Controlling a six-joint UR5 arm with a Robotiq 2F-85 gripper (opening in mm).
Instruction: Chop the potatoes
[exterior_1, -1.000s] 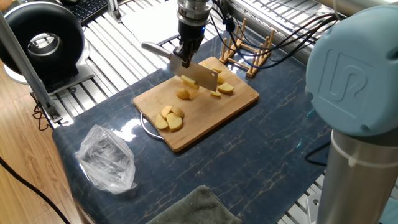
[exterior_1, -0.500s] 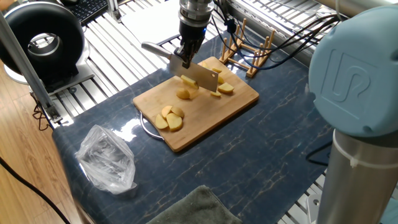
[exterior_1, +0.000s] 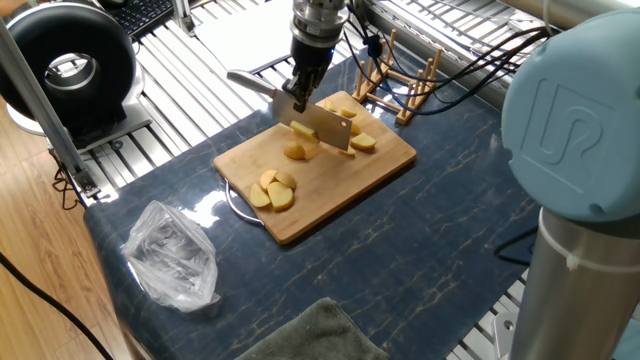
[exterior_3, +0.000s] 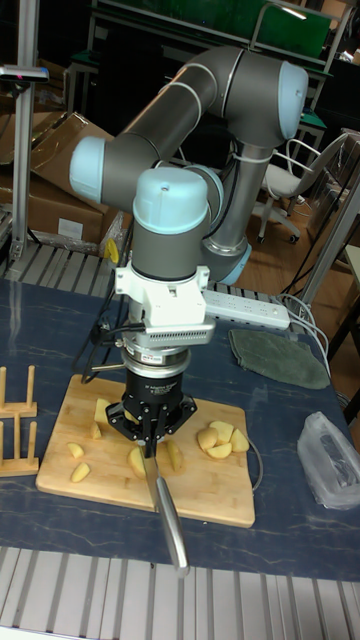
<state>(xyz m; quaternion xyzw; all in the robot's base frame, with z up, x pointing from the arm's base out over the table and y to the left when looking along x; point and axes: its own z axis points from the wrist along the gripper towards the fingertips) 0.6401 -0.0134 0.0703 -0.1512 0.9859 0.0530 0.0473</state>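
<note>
Pale-yellow potatoes lie on the bamboo board (exterior_1: 385, 165): a cluster of wedges (exterior_1: 272, 190) at its near left, pieces (exterior_1: 298, 150) under the blade, and others (exterior_1: 362, 142) at the far right. My gripper (exterior_1: 300, 96) points down over the board's far side, shut on a steel cleaver (exterior_1: 322, 122). The blade hangs just above the middle potato pieces and its handle (exterior_1: 250, 80) sticks out to the left. In the tall fixed view the gripper (exterior_3: 150, 440) holds the knife (exterior_3: 168, 515) over the board (exterior_3: 205, 500), with potato pieces (exterior_3: 222, 438) on both sides.
A crumpled plastic bag (exterior_1: 172, 255) lies on the blue mat left of the board. A green cloth (exterior_1: 310, 335) sits at the front edge. A wooden rack (exterior_1: 400, 85) stands behind the board. A black round device (exterior_1: 70, 65) sits at far left. The arm's elbow (exterior_1: 575, 120) fills the right foreground.
The gripper and cleaver have stayed almost still over the board. The potato pieces have not moved.
</note>
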